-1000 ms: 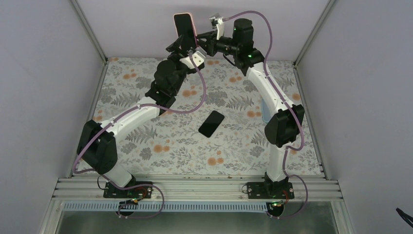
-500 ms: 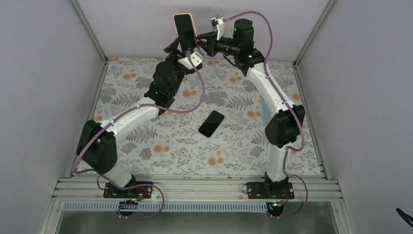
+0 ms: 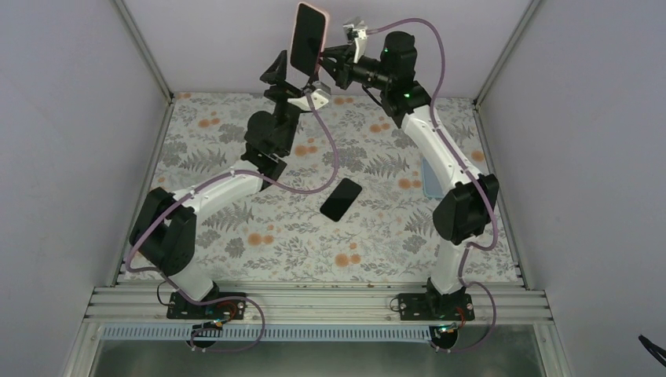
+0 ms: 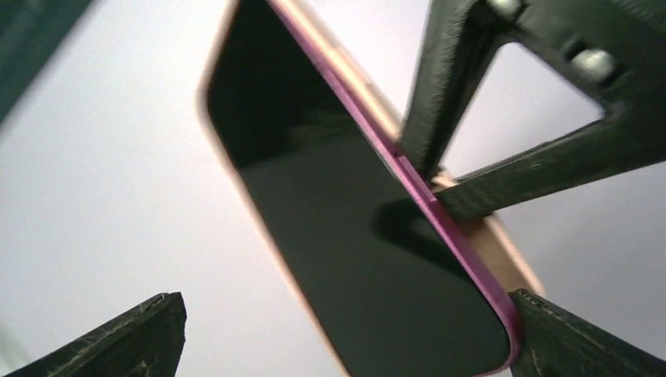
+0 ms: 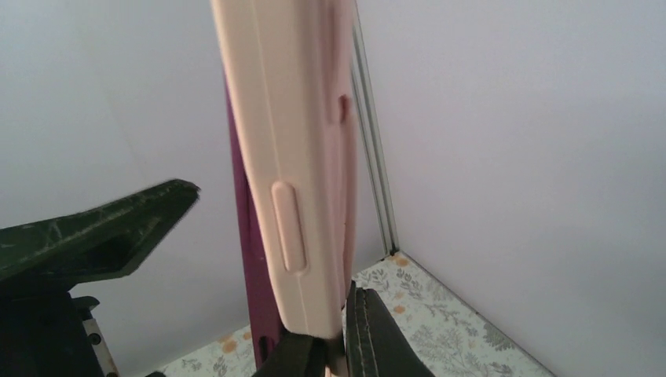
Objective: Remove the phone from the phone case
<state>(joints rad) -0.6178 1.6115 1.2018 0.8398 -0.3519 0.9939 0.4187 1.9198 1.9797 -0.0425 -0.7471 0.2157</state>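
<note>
Pink phone case (image 5: pixel 287 118) pinched in right jaws, left jaws wide open

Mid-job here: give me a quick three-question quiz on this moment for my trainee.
1. True or false: the right gripper is clamped on the pink phone case.
2. The left gripper has its jaws: A) wide open, B) shut on the case, C) shut on nothing.
3. Fill in: the black phone on the table lies ___ the two arms.
Key: 1 true; 2 A; 3 between.
</note>
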